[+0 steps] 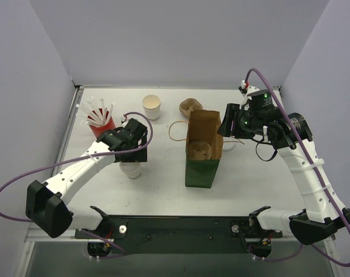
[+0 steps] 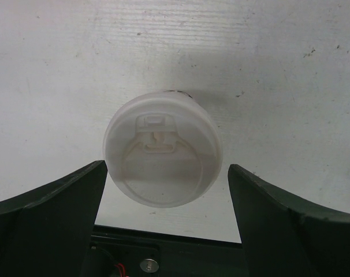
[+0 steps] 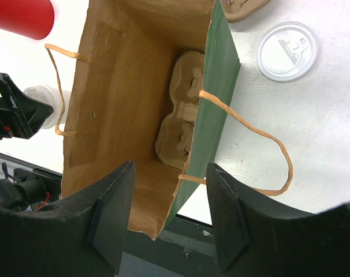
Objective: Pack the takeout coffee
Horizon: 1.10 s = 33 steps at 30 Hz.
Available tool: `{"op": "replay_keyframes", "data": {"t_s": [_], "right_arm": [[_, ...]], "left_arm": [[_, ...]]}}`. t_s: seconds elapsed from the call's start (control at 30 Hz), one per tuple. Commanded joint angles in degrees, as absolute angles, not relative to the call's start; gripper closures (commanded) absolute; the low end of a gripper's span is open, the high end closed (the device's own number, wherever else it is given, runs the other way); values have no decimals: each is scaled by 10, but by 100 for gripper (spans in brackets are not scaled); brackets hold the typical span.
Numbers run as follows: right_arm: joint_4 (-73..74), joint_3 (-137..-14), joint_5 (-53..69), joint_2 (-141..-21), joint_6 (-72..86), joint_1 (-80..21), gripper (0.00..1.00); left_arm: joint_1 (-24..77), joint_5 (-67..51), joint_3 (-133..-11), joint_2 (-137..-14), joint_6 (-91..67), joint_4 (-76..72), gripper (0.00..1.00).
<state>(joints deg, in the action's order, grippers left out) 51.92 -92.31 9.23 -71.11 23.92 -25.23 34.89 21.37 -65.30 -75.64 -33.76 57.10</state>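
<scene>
One takeout coffee cup, white with a lid pressed on, stands on the table left of centre. My left gripper hangs right above it, open wide, with a finger on each side and neither touching the cup. A second takeout coffee cup, uncovered, with a cream rim and dark print, stands at the back. My right gripper is open astride the right wall of the green paper bag, at the bag's right side. A brown pulp carrier lies inside the bag.
A red cup of white straws stands at the back left, close to my left arm. Another pulp carrier lies behind the bag. A flat white lid lies on the table right of the bag, beside its rope handle.
</scene>
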Motion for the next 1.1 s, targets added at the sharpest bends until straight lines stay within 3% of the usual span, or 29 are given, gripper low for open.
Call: {"op": "replay_keyframes", "data": {"t_s": [0.0,0.47,1.07], "right_arm": [[531,-918,88,-702,233,-255,52],[531,-922,97,-706,221,-255,52],[526,-901,108,-691,207,-243,51]], "left_arm": [[330,201,-688,-771,-330,595,3],[301,143,-748,-816,-280,639,2],[301,146,-715,-819,-294,633,3]]}}
